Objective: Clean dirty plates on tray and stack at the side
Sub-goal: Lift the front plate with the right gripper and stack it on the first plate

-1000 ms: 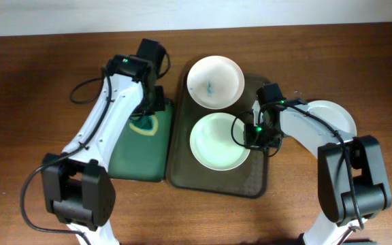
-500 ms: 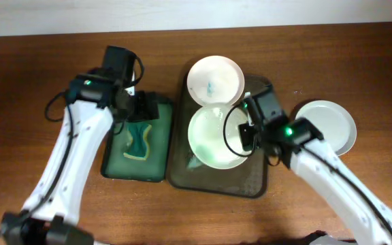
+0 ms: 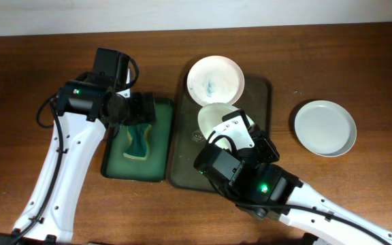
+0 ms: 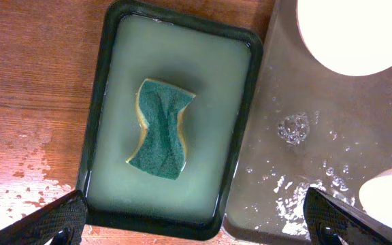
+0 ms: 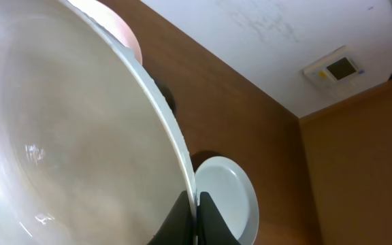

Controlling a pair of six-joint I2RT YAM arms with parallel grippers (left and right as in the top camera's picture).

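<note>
On the dark olive tray [image 3: 257, 102], a white plate with a teal smear [image 3: 215, 80] lies at the far end. My right gripper [image 5: 197, 219] is shut on the rim of a second white plate [image 5: 67, 136], lifted above the tray and tilted on edge [image 3: 216, 116]. A clean white plate [image 3: 324, 127] lies on the table to the right and shows behind the held rim [image 5: 226, 197]. My left gripper [image 4: 199, 228] hangs open over the small green tray [image 4: 101, 122], holding nothing. The green-and-yellow sponge [image 4: 158, 129] lies flat in that tray.
The green tray holds cloudy water and stands right against the olive tray's left side [image 4: 305, 136], which is wet with droplets and foam. Water is splashed on the wooden table [image 4: 26, 163] left of the green tray. My right arm [image 3: 264, 187] rises high over the tray's near end.
My left gripper opened, left the sponge in the green tray and rose. My right arm lifted the plate off the olive tray and tilted it on edge.
</note>
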